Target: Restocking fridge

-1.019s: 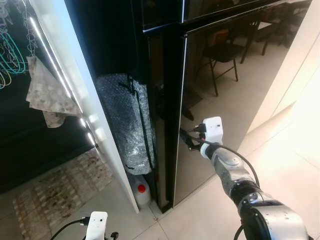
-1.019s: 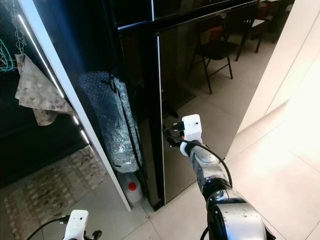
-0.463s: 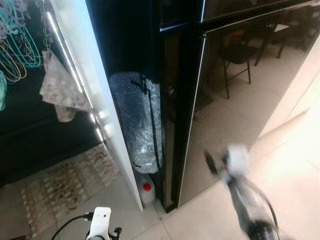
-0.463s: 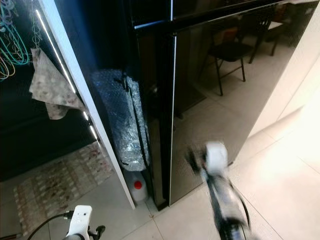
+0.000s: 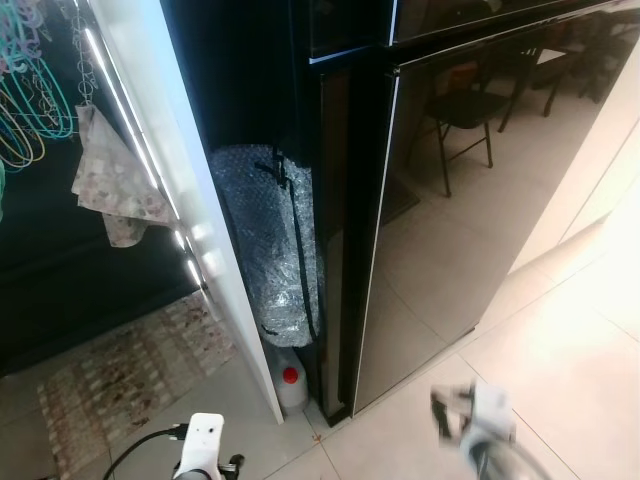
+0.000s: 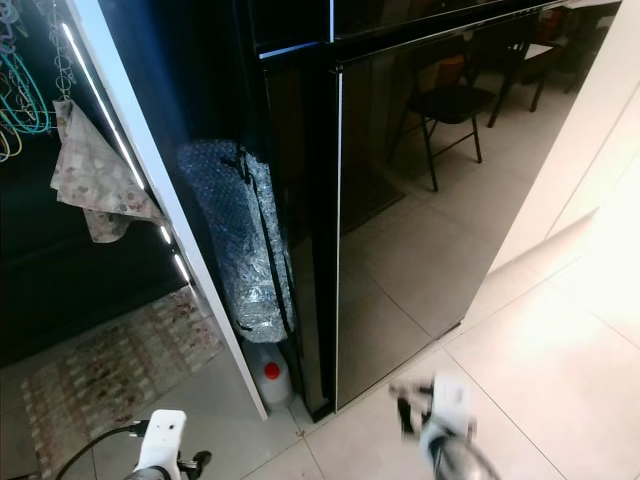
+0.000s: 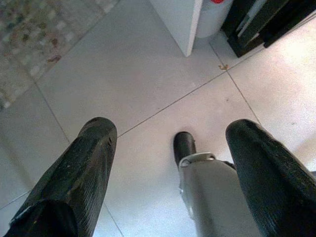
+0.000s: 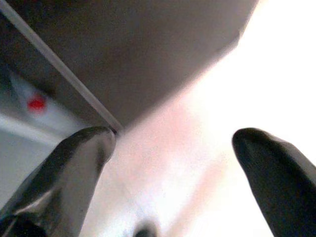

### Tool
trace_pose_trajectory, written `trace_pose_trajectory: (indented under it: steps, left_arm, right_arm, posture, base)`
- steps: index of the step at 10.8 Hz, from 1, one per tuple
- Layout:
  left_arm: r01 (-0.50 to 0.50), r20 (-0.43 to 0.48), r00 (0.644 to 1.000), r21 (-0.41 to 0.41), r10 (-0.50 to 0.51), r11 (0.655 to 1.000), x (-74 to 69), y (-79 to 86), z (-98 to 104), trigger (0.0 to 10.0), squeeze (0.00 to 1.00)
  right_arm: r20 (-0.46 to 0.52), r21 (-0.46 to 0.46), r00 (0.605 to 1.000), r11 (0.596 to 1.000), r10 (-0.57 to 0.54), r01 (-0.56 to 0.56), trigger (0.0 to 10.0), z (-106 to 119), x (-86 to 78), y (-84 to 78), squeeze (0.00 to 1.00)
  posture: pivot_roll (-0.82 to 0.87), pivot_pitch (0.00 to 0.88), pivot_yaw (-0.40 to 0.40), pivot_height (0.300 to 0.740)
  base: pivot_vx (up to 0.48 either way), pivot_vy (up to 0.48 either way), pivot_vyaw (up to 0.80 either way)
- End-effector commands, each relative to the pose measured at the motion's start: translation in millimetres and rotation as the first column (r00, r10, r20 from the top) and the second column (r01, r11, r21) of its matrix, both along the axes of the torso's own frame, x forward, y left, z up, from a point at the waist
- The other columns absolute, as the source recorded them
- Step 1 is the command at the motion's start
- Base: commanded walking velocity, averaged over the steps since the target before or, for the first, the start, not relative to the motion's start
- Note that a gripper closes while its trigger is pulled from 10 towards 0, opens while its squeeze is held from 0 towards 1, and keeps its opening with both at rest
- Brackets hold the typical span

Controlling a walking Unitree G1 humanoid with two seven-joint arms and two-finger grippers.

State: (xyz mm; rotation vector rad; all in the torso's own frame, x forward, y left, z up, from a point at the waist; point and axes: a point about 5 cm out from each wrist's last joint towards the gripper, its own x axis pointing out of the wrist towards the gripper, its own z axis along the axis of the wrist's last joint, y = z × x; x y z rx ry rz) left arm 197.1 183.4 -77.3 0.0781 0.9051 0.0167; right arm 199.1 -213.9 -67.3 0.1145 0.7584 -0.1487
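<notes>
The black glossy fridge (image 5: 470, 200) stands before me with its lower door shut, a chair mirrored in it. My right gripper (image 5: 443, 413) is low over the floor tiles in front of the fridge's bottom, blurred by motion. In the right wrist view its fingers (image 8: 74, 168) are spread apart with nothing between them, facing the fridge's bottom corner. My left gripper (image 5: 228, 467) hangs at the lower left. In the left wrist view its fingers (image 7: 84, 168) stand open above the tiled floor, holding nothing.
A bubble-wrapped bundle (image 5: 270, 240) leans in the gap left of the fridge, with a white red-capped jug (image 5: 290, 382) below it. A white lit panel (image 5: 170, 170) slants beside it. A cloth (image 5: 110, 190) and hangers (image 5: 30, 100) hang left, above a rug (image 5: 120, 370).
My right arm has dropped from the fridge door's edge down toward the floor, blurred as it went. The left arm stays put. The view shifted slightly.
</notes>
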Motion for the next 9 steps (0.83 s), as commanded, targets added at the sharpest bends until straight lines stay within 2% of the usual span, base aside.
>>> trace_pose_trajectory:
  steps: [1,2,3,4,6,9]
  left_arm:
    - [0.009,-0.017,1.000,0.012,-0.009,1.000,1.1,3.0,0.5,10.0,0.00]
    - [0.010,-0.018,1.000,0.013,-0.010,1.000,0.4,3.2,0.1,10.0,0.00]
    - [0.011,-0.021,1.000,0.014,-0.011,1.000,-1.4,3.3,-0.7,10.0,0.00]
    - [0.012,-0.031,0.999,0.017,-0.011,1.000,-3.2,3.2,-1.8,10.0,0.00]
    - [0.019,-0.040,0.999,0.022,-0.018,1.000,-5.3,3.3,-2.9,10.0,0.00]
    - [0.050,-0.049,0.998,0.022,-0.049,0.998,-6.6,0.0,-4.0,10.0,0.00]
  right_arm:
    - [-0.121,0.008,0.992,1.000,-0.022,0.023,10.0,-13.8,-19.9,6.2,0.00]
    - [-0.147,0.006,0.989,1.000,-0.022,0.023,10.0,-16.8,-25.1,7.3,0.00]
    - [-0.217,-0.008,0.976,1.000,-0.012,0.010,10.0,-23.8,-37.7,10.4,0.00]
    - [-0.229,0.007,0.973,0.999,-0.033,0.035,10.0,-25.6,-40.1,14.5,0.00]
    - [-0.199,0.031,0.980,0.999,-0.032,0.038,10.0,-23.6,-33.6,21.3,0.00]
    - [-0.223,0.033,0.974,0.998,-0.039,0.048,10.0,-25.3,-36.4,22.7,0.00]
  posture:
    - [0.01,0.000,0.029,0.740]
    - [0.01,0.000,0.029,0.740]
    - [0.03,0.000,0.024,0.740]
    - [0.03,0.000,0.023,0.740]
    - [0.02,0.000,0.028,0.740]
    - [0.03,0.000,0.023,0.740]
  base:
    - [0.000,0.000,0.00]
    - [0.000,0.000,0.00]
    - [0.000,0.000,0.00]
    - [0.000,0.000,0.00]
    - [0.000,0.000,0.00]
    - [0.000,0.000,0.00]
